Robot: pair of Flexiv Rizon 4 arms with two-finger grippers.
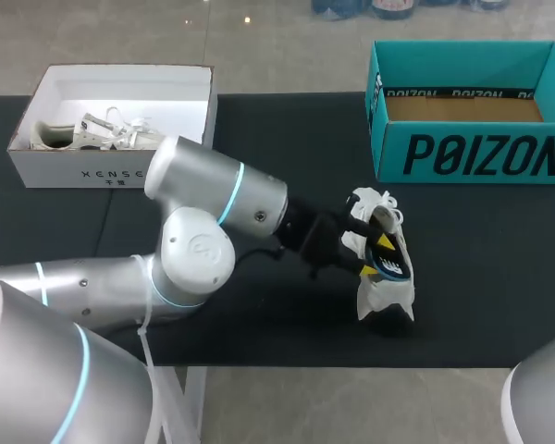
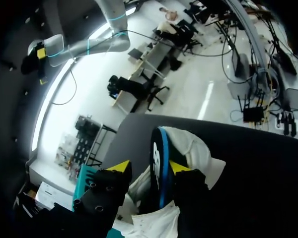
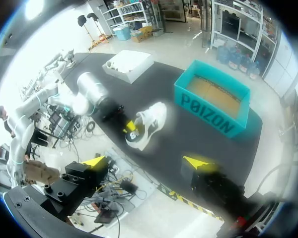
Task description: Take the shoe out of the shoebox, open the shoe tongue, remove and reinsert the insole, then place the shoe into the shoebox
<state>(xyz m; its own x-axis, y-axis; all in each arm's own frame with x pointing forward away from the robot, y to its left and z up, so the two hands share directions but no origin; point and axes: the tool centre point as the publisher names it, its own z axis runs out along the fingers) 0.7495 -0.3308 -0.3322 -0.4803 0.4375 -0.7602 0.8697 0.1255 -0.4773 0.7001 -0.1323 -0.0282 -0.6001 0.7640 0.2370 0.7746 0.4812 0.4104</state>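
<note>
A white shoe [image 1: 381,294] lies on the black table in front of the teal shoebox [image 1: 472,157]. Its dark insole with a blue edge [image 1: 394,264] sticks out of the shoe's opening. My left gripper [image 1: 376,255] is at that opening, one yellow tip on each side of the insole. In the left wrist view the insole [image 2: 157,163] stands on edge between the fingers of the left gripper [image 2: 149,167], close to one finger and with a gap to the other, so the gripper is open. My right gripper [image 3: 146,162] is wide open high above the table, far from the shoe [image 3: 151,120].
A white shoebox [image 1: 74,171] with another pale shoe [image 1: 92,137] in it stands at the back left. The teal shoebox [image 3: 213,116] at the back right shows a brown bottom. My left arm [image 1: 213,199] lies across the table's middle.
</note>
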